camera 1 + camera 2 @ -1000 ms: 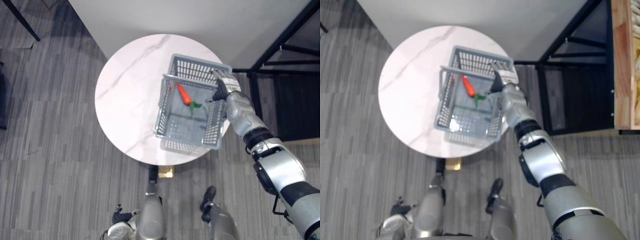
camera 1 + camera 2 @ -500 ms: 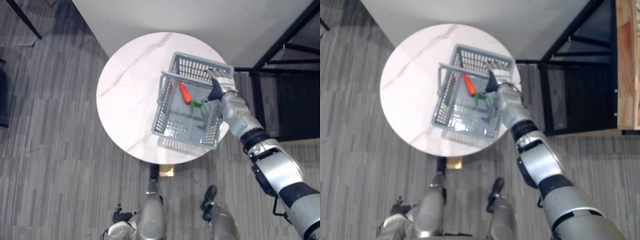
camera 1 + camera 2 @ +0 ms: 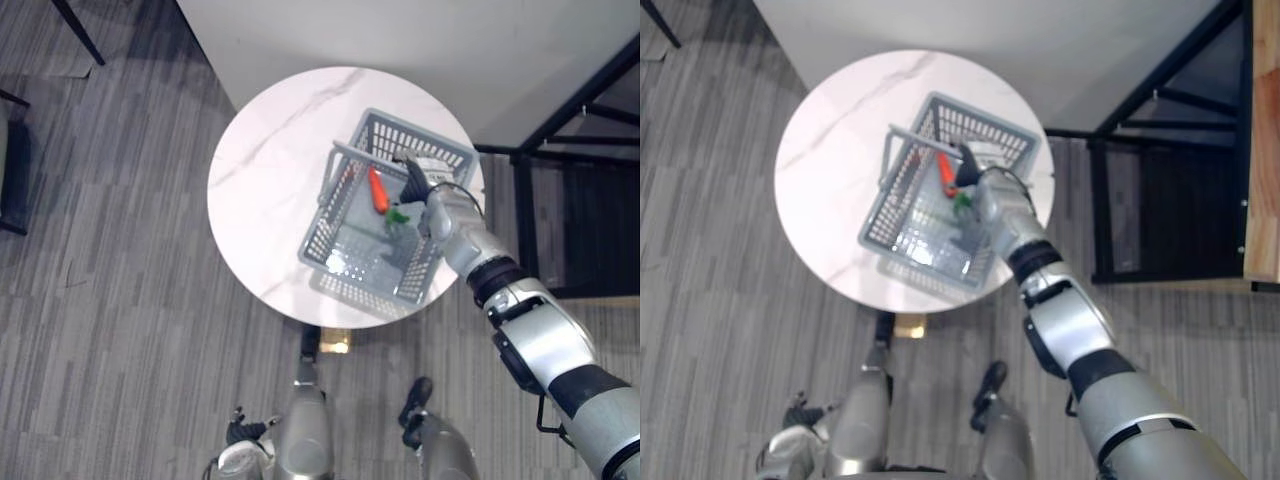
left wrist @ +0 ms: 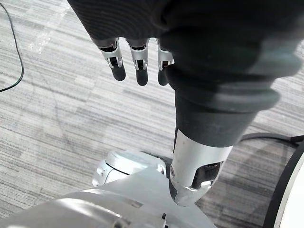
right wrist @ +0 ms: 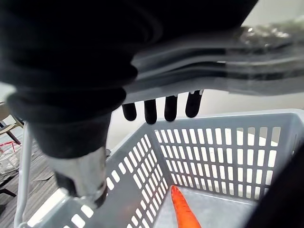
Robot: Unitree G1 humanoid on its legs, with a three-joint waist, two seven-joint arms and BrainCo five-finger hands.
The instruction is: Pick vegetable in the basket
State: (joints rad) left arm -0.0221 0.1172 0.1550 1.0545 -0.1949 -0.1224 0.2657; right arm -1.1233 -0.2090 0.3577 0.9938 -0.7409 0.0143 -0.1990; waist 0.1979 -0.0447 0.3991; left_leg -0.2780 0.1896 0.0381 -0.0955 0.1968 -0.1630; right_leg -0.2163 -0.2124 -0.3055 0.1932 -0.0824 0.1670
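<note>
A grey plastic basket (image 3: 322, 222) with a grey handle stands on the right half of a round white marble table (image 3: 265, 170). An orange carrot (image 3: 377, 189) with a green top lies on the basket's floor, and it is also seen in the right wrist view as carrot (image 5: 185, 214). My right hand (image 3: 420, 186) hovers over the basket's right side just beside the carrot, fingers (image 5: 159, 109) straight and holding nothing. The basket's slotted wall (image 5: 223, 152) rises past them. My left hand (image 4: 137, 57) hangs low over the carpet, fingers relaxed.
A black metal rack frame (image 3: 565, 95) stands right of the table, with a wooden shelf (image 3: 1265, 140) beyond it. A white wall panel (image 3: 400, 30) runs behind the table. A dark chair (image 3: 12, 170) sits at the far left. Grey carpet surrounds the table.
The camera view has shifted. My right hand has moved from the basket's right rim inward over the basket, closer to the carrot. The carrot lies where it was.
</note>
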